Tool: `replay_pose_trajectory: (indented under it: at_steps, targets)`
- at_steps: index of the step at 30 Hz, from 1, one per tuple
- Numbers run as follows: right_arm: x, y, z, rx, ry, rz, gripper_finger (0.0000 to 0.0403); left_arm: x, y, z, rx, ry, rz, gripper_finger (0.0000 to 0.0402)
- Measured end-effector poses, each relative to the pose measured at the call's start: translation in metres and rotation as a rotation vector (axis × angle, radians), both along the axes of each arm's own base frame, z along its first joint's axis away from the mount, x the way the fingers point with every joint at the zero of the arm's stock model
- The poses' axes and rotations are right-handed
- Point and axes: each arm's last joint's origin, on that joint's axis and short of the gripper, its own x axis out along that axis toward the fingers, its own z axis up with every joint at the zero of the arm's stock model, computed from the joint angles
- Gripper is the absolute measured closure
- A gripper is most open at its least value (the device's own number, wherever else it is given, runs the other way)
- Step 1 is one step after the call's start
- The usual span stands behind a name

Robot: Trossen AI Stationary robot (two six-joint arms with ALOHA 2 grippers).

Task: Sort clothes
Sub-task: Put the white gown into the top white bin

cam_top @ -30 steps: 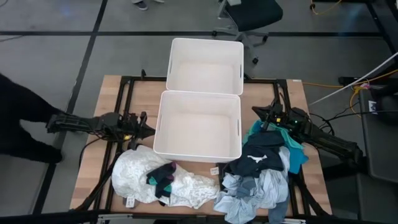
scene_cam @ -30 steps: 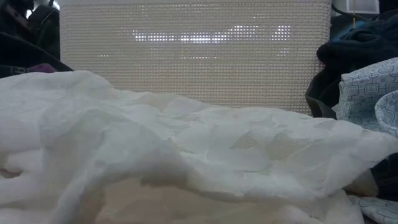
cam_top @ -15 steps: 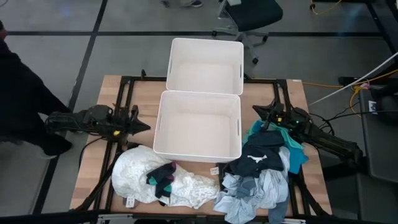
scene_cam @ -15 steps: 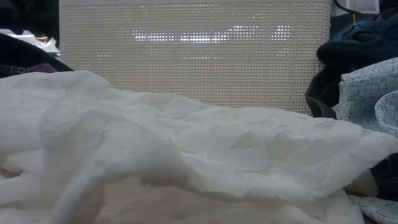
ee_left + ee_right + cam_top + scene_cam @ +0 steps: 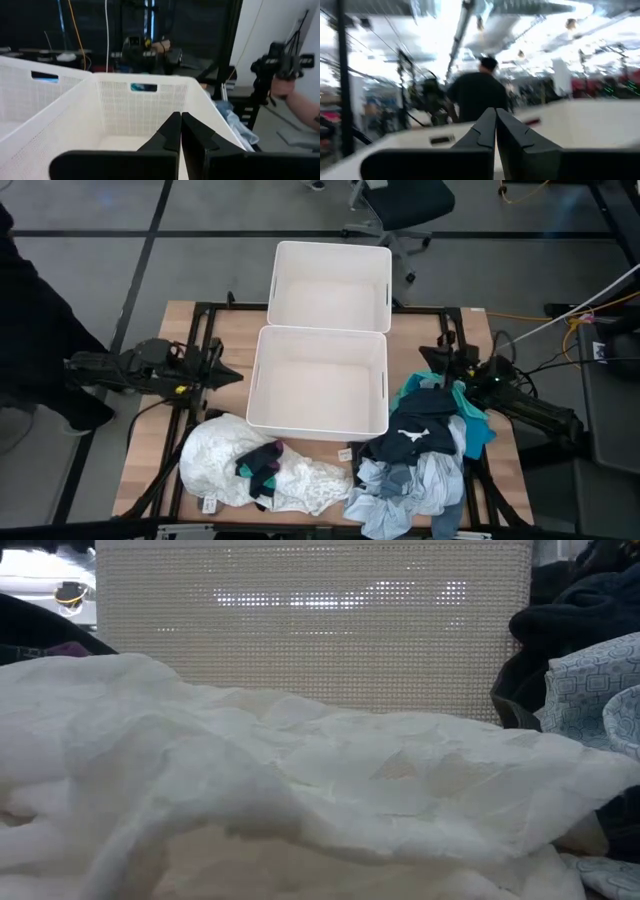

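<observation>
Two white bins sit in a line down the middle of the wooden surface, the near bin touching the far bin, and both look bare inside. The clothes are all on the surface in front of and beside the near bin, none in either bin. To the left front lies a big crumpled white garment, which fills most of the low view, with a small bundle of black and teal socks resting on top of it. To the right front is a mixed heap: a black garment with a white mark on top, a teal piece at its outer edge, and light blue and grey pieces spilling toward the front edge.

The left claw hangs just beside the near bin's left wall, its two dark fingers pressed tight together with nothing between them. The right claw is at the right side of the near bin, just above the back edge of the mixed heap; its fingers are likewise closed flat on each other and hold nothing.

A person in dark clothing stands at the left of the surface, close to the left arm. An office chair stands on the floor beyond the far bin.
</observation>
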Motion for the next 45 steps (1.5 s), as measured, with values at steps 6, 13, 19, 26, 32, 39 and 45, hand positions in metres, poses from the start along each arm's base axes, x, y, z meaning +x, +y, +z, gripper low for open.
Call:
replay_pose_trajectory:
  at_steps: [6, 13, 19, 26, 32, 39, 45]
  targets:
    - [-0.005, 0.005, 0.026, -0.055, -0.046, 0.084, 0.0386, 0.017, -0.001, 0.039, -0.011, 0.134, 0.002, 0.04]
    - [0.004, 0.002, 0.035, -0.053, -0.02, 0.108, 0.0386, 0.032, -0.008, 0.073, -0.028, 0.295, -0.031, 0.04]
    - [0.012, -0.002, 0.036, -0.049, -0.027, 0.12, 0.0386, 0.037, -0.023, 0.086, -0.084, 0.46, -0.1, 0.04]
    - [0.028, -0.003, 0.037, -0.042, -0.047, 0.187, 0.0386, 0.04, -0.054, 0.102, -0.066, 0.553, -0.188, 0.0401]
    - [0.045, 0.003, 0.045, -0.082, -0.034, 0.242, 0.0386, 0.052, -0.089, 0.099, 0.057, 0.621, -0.222, 0.0401]
    - [0.064, 0.009, 0.06, -0.155, -0.007, 0.28, 0.0386, 0.077, -0.119, 0.076, 0.23, 0.696, -0.231, 0.0401]
    - [0.071, 0.01, 0.059, -0.176, 0.019, 0.284, 0.0386, 0.098, -0.136, 0.055, 0.231, 0.777, -0.2, 0.0401]
